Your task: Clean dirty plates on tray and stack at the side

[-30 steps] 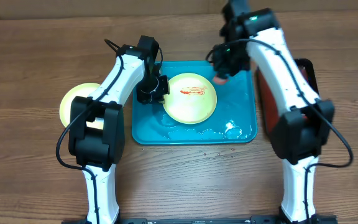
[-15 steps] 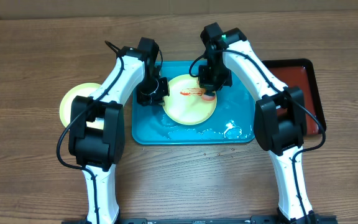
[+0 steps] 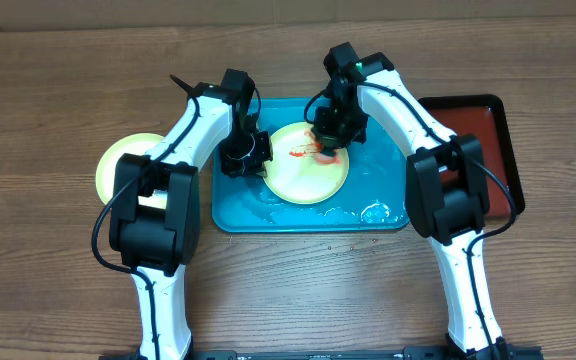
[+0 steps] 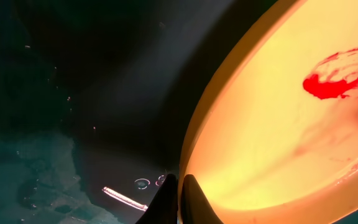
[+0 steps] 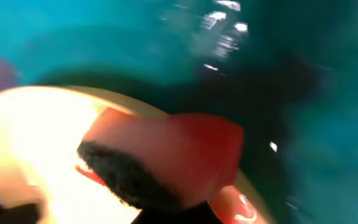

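A light yellow-green plate [image 3: 308,165] with a red sauce smear [image 3: 303,151] lies on the turquoise tray [image 3: 388,180]. My left gripper [image 3: 245,157] is shut on the plate's left rim; in the left wrist view the rim [image 4: 229,112] runs between the fingertips [image 4: 180,194]. My right gripper [image 3: 328,138] is shut on a red sponge [image 5: 166,152] with a dark scrub face, pressed on the plate [image 5: 23,137] at the smear. A second yellow-green plate [image 3: 120,160] lies on the table at the left, partly hidden by my left arm. The pale blue-white plate is out of view.
A dark red black-rimmed tray [image 3: 483,130] stands to the right of the turquoise tray, partly under my right arm. Water and foam [image 3: 372,212] lie in the turquoise tray's front right corner. The table is brown wood.
My right arm has swung left from the tray's back right corner and brought the sponge down onto the sauce smear. My left gripper has kept its hold on the rim.
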Robot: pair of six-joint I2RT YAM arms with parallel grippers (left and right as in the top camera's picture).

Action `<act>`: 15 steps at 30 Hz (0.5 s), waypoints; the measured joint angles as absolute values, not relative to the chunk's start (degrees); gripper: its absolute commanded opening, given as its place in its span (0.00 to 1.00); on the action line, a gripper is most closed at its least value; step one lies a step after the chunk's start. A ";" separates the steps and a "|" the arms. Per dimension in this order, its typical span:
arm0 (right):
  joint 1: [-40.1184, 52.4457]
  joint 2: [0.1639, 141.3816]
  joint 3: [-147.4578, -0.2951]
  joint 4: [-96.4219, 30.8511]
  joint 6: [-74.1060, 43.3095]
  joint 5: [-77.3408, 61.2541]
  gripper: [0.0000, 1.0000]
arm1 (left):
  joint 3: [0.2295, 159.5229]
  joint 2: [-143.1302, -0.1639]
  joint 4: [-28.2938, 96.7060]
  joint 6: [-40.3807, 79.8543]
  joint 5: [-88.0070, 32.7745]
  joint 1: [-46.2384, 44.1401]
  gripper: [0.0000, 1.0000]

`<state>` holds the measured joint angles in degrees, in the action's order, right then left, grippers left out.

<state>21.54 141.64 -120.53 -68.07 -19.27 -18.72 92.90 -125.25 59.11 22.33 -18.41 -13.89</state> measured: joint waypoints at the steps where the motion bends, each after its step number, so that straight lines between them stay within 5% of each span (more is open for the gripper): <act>1: 21.63 141.78 -120.53 -67.44 -19.55 -19.73 0.04 | 92.82 -125.25 59.05 22.33 -18.48 -13.87 0.04; 15: 31.24 142.28 -120.53 -65.67 -20.80 -23.66 0.04 | 92.23 -125.25 59.33 22.31 -18.94 -13.47 0.04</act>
